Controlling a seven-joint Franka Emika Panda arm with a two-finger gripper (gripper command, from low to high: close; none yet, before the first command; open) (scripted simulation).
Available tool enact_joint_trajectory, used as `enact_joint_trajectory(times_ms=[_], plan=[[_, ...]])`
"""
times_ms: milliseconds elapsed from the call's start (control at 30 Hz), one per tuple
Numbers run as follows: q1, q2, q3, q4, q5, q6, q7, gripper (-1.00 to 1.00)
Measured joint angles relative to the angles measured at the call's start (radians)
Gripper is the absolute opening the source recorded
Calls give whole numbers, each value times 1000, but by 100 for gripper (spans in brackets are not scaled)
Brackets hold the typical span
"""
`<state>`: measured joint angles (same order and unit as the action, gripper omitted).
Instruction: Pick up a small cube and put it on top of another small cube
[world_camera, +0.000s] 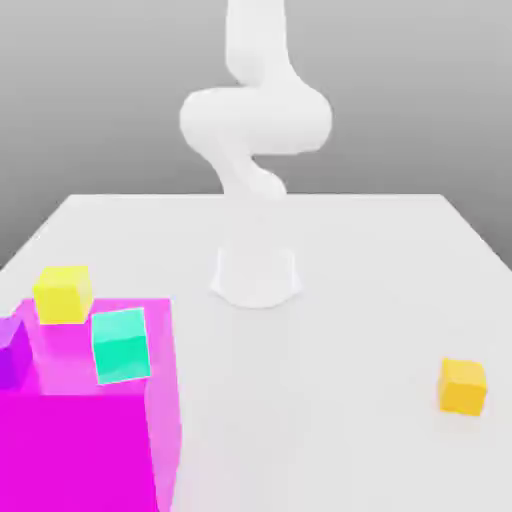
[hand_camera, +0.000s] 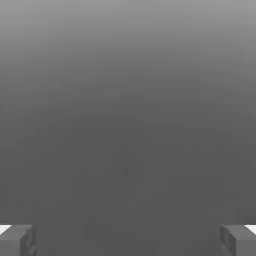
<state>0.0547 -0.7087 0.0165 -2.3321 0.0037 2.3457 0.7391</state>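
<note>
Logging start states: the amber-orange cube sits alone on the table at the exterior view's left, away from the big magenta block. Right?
Wrong side. In the exterior view the amber-orange cube sits alone on the table at that view's right, away from the big magenta block.

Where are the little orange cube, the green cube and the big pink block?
small orange cube (world_camera: 462, 386): exterior view, its front face.
green cube (world_camera: 121, 346): exterior view, its front face.
big pink block (world_camera: 80, 450): exterior view, its front face.
</note>
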Motion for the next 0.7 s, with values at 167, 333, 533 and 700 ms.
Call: enact_joint_trajectory(times_ms=[167, 333, 533, 700], plan=[[107, 187, 41, -66, 8, 94, -125, 0], [205, 367, 92, -130, 11, 185, -242, 0], [303, 585, 170, -206, -6, 294, -368, 0], [414, 769, 219, -269, -62, 383, -443, 0]])
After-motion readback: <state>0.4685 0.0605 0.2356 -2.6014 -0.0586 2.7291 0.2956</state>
